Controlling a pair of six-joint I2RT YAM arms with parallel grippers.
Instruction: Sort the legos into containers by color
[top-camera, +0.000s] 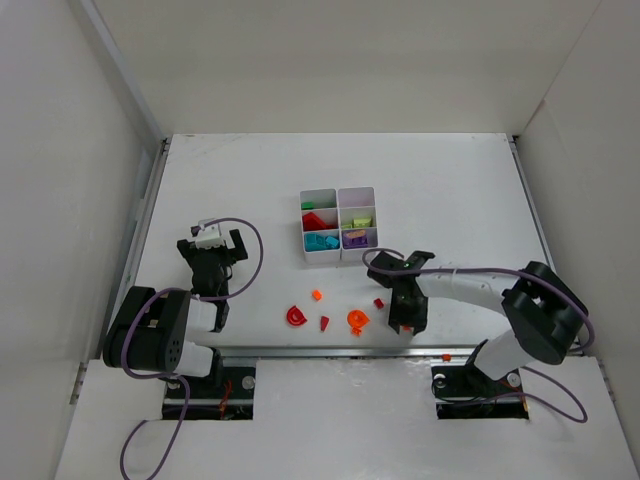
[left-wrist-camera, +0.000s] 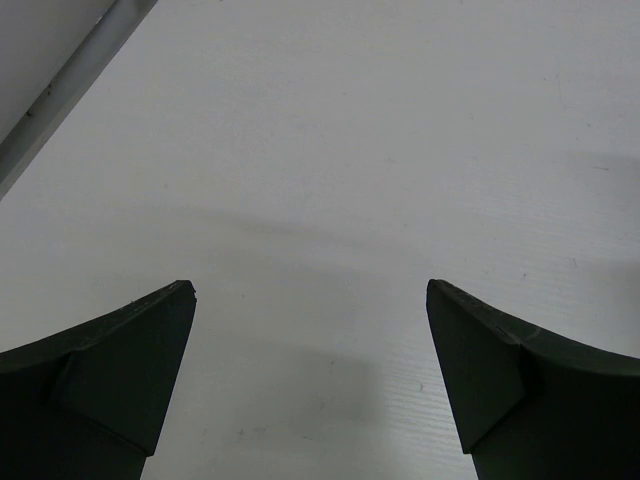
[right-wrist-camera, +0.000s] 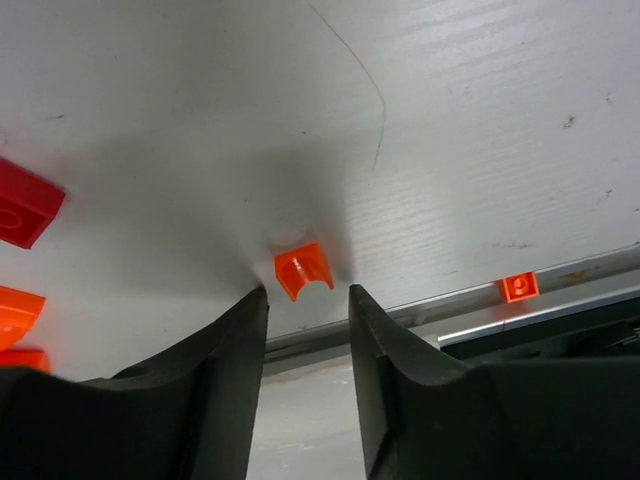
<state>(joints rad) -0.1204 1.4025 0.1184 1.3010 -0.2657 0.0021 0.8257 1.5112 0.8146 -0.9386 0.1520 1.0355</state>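
On the left, the left gripper (left-wrist-camera: 310, 300) hangs over bare white table (top-camera: 450, 200) with its jaws spread fully wide, holding nothing.

Mid-table, the small white plastic six-compartment organiser (top-camera: 338, 189) already holds sorted bricks: dark green, red and teal down its left column, lime green and purple in the middle and near cells on the right. The far right cell looks empty to us.

Still loose on the near table are a red curved piece (top-camera: 296, 316), a small orange brick (top-camera: 316, 294), a small red wedge (top-camera: 324, 322), an orange round piece (top-camera: 357, 319) and a dark red brick (top-camera: 379, 301). We judge the sort well over half done, with reds and oranges left.

On the right, the right gripper (right-wrist-camera: 308, 296) is down at the near edge with its jaws narrowed, a gap between them. The small orange notched lego (right-wrist-camera: 303, 270) lies flat just beyond the fingertips, apparently not yet clamped. Its long axis runs roughly across the jaw gap. Its notch seems to face the gripper, though we cannot be sure.
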